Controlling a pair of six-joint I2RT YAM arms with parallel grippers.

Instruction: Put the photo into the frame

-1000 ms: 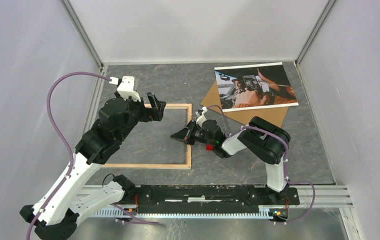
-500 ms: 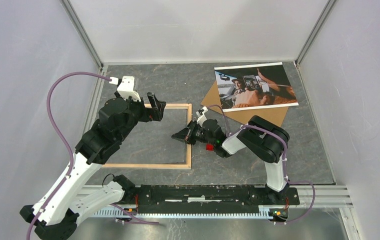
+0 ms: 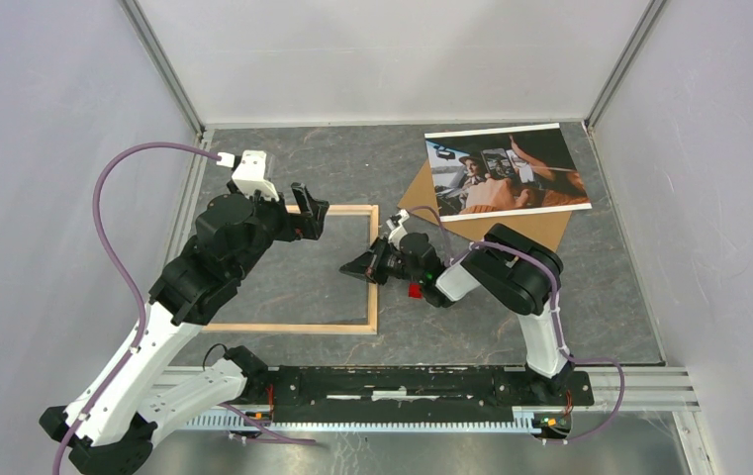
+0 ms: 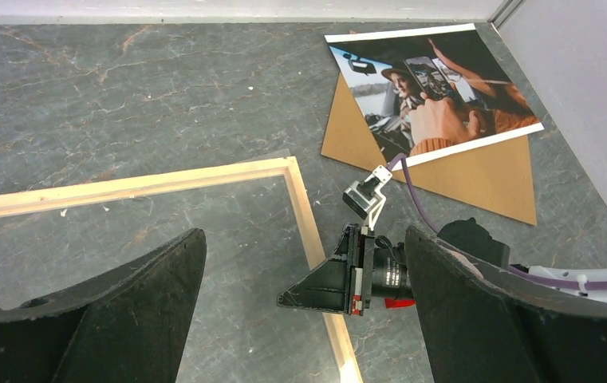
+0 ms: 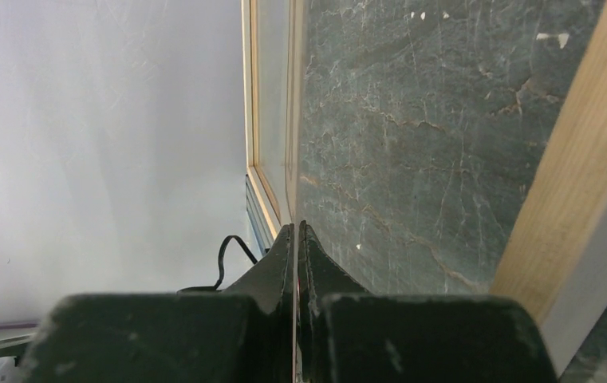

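The photo (image 3: 506, 168) lies face up at the back right, partly on a brown backing board (image 3: 471, 226); it also shows in the left wrist view (image 4: 435, 88). The frame (image 3: 373, 297) of light wood lies flat at centre left. My right gripper (image 3: 357, 266) lies low across the frame's right slat, its tip inside the frame. In the right wrist view it (image 5: 295, 227) is shut on the edge of a thin clear sheet (image 5: 290, 120). My left gripper (image 3: 309, 214) is open and empty, above the frame's far slat (image 4: 124, 187).
White walls with metal posts close in the dark stone-patterned table on three sides. The backing board (image 4: 475, 171) sticks out below the photo. A purple cable runs from the right wrist over the board's near corner.
The right arm's elbow has shifted slightly left and its gripper has edged a little down. The left arm, frame and photo have not moved.
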